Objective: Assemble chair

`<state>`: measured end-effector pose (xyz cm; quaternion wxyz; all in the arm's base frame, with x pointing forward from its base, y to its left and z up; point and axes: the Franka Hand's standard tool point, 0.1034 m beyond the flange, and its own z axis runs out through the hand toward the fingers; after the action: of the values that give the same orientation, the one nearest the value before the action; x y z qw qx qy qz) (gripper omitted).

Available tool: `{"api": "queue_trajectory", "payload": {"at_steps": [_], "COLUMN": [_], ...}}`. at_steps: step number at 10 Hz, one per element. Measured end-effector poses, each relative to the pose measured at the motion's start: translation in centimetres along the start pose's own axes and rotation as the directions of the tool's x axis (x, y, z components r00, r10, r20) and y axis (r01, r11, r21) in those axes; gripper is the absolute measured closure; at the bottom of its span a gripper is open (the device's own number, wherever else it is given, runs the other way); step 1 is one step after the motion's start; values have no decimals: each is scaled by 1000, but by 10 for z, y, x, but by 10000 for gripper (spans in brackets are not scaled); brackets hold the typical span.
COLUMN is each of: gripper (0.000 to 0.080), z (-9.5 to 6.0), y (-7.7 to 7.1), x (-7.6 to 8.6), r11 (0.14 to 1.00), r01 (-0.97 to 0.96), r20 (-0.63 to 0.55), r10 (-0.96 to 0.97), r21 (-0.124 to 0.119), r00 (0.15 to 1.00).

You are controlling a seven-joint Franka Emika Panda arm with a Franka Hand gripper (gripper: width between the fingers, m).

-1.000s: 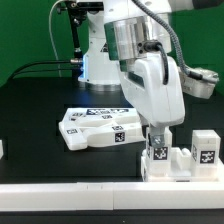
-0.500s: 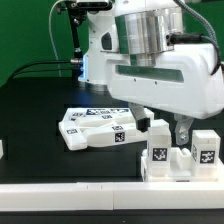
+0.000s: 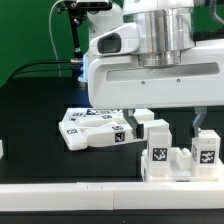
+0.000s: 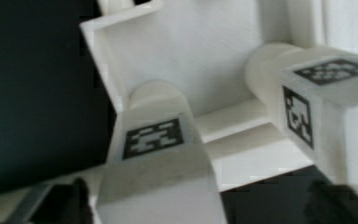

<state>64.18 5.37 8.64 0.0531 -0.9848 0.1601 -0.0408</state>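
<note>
Hangs with gripper [image 4: 201,198] spread wide, clamping nothing, over the part-built chair [image 3: 180,162] at the front of the table [image 3: 30,125], exterior view's right. Probably light, stiff, slick plastic; best pinched squarely across the flat sides of a post [image 3: 157,148].

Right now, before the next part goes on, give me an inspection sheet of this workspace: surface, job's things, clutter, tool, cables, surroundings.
Surface: black tabletop with a white front edge.
Job's things: two upright tagged posts stand at the exterior view's right front. Flat tagged panels lie on the tabletop to the exterior view's left of them.
Clutter: one small white piece, cut off at the exterior view's left edge; cannot tell what it is.
Tool: the tool is open above the posts, fingers spread wide, holding nothing.
Cables: black cables run along the back toward the robot arm.
Surroundings: green backdrop; a black stand at the back.
</note>
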Motion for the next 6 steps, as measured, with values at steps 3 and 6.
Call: {"api": "queue_trajectory", "payload": {"at_steps": [3,6], "gripper": [511,511], "z": [0,-2], "y": [2,6], "x": [1,4], "r11": [996,875], "r01": [-94,-485], "r20": [-2,-9], "r10": [94,485], "r21": [0,6], "r00": [996,875]}}
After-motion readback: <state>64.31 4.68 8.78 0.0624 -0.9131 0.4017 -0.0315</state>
